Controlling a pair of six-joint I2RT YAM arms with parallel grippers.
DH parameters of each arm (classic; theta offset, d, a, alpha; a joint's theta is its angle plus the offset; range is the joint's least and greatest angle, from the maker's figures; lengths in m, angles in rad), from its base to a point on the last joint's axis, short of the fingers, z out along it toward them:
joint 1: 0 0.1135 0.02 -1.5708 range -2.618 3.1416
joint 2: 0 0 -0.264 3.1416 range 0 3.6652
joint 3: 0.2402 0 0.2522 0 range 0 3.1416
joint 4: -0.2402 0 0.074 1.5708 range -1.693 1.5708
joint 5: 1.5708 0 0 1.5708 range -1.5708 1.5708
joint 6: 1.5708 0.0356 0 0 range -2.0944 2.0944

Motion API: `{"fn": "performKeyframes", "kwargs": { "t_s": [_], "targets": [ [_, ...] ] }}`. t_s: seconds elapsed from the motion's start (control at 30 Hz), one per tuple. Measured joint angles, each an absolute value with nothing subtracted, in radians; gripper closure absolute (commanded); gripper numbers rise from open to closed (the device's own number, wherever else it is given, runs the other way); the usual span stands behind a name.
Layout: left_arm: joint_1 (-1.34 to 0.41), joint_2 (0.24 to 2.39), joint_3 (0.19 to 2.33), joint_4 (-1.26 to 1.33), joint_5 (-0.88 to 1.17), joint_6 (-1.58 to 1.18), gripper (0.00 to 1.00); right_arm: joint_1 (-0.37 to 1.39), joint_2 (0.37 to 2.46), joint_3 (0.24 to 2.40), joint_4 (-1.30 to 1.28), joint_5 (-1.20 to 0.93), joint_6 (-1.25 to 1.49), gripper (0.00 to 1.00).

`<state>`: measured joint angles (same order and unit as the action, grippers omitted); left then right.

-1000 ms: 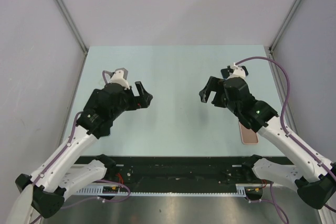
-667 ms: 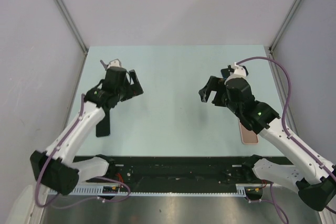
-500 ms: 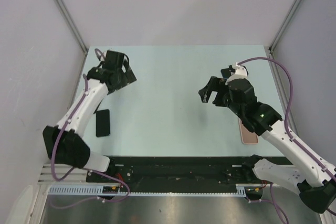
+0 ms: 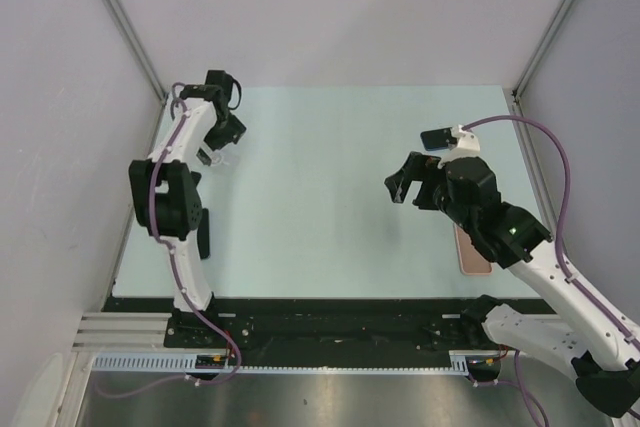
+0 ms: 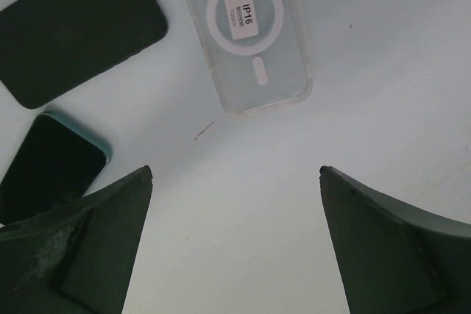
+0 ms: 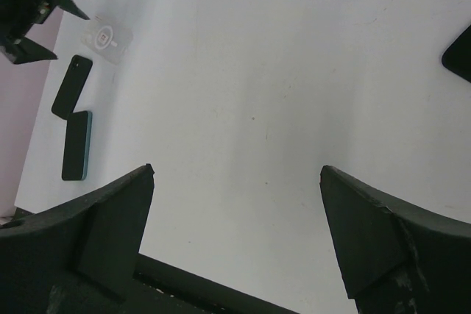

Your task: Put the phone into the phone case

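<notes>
- Swinging out from the left half of the desk (image 4: 330,147) over the last second, the left arm (image 4: 165,197) now reaches into the far left corner. Its elbow is folded high, so the wrist looks down at a slant on the things lying there.
- The right arm (image 4: 500,222) has hardly shifted. It hangs over the right half of the desk, well apart from the left-corner group, which I judge keeps it clear while the other arm works.
- The left gripper (image 5: 235,174) is spread wide and carries nothing. It hovers above the bare surface just on the near side of the case, and that stance looks like lining up for a first pick.
- The right gripper (image 6: 237,174) also stands fully parted and empty, aimed across the desk toward the left edge.
- A pink slab (image 4: 470,255) lies by the right edge, partly under the right arm. Whether it is a phone or a case I cannot tell.
- A black phone (image 5: 81,31) lies face down, camera bumps up, just beside the case and not touching it. It seems the likeliest one for the task.
- A teal-edged phone (image 5: 55,170) lies nearer the left finger, its dark face up.
- The clear phone case (image 5: 254,34) lies flat and empty near the far left corner, showing its ring and label.
- Nothing is fitted yet, so the task is at its start.
</notes>
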<state>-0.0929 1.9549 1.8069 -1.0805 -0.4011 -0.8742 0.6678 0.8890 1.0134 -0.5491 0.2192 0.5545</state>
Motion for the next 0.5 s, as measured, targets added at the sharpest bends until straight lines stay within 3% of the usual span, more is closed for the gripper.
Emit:
{"fn": "performKeyframes", "kwargs": {
  "t_s": [0.5],
  "targets": [
    [-0.073, 2.293, 2.020, -1.109, -0.381, -0.987, 0.00, 0.670, 0.880, 1.013, -0.572, 0.232, 0.550, 0.02]
  ]
}}
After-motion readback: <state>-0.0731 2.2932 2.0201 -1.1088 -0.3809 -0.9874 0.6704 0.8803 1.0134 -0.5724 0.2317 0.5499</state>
